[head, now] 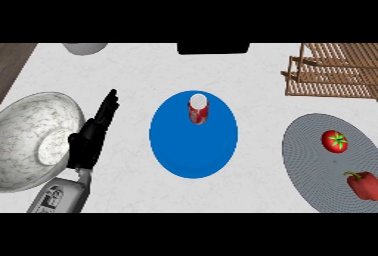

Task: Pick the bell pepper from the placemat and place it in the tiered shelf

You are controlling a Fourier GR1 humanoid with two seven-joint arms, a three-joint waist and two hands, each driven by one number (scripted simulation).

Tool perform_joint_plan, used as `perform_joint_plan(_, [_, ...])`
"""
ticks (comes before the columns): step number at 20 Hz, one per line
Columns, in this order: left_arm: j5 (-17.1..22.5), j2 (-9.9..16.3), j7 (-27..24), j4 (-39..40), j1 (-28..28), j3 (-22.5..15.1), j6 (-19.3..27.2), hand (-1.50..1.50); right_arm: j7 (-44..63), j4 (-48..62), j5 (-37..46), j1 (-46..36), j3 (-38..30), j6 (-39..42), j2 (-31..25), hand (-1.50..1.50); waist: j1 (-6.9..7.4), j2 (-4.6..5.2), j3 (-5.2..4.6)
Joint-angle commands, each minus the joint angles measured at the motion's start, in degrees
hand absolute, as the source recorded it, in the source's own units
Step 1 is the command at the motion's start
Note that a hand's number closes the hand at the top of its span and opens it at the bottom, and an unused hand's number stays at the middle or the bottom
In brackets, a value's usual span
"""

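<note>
Lying at the near right edge of the round grey ribbed placemat [310,150], beside a red tomato [334,141], the glossy red bell pepper [363,184] wants a right-hand grasp, yet only the left hand [92,137] shows, fingers straight, resting by the marbled bowl [29,130], the wooden slatted tiered shelf [332,72] waiting beyond.
</note>
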Motion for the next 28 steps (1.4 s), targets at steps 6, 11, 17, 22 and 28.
perform_joint_plan(6, [-1.12,-0.32,1.81,-2.13,0.7,1.15,-3.09,0.0,10.02,-17.03,8.34,8.82,-3.78,-1.04,10.07,-1.5,0.81,0.19,0.12])
perform_joint_plan(11, [-1.72,-0.49,0.67,-3.14,2.3,2.9,-4.23,0.0,11.88,-20.72,14.84,9.03,-3.85,-0.64,16.18,-1.5,1.16,0.24,0.14])
perform_joint_plan(17, [-3.68,-2.34,1.76,-3.83,2.31,2.9,-4.27,0.0,12.87,-23.4,19.57,7.99,-3.84,1.59,22.63,-1.5,1.31,0.26,0.15])
perform_joint_plan(22, [-2.77,-2.26,2.33,-2.6,0.42,6.0,-7.13,0.0,8.32,-16.32,23.24,3.91,-6.06,3.95,25.36,-1.5,1.49,0.3,0.17])
perform_joint_plan(28, [-7.32,-6.35,-0.46,2.12,-1.18,4.96,-5.41,0.0,9.84,-18.86,26.36,2.99,-9.46,9.14,27.52,-1.5,1.25,0.32,0.15])
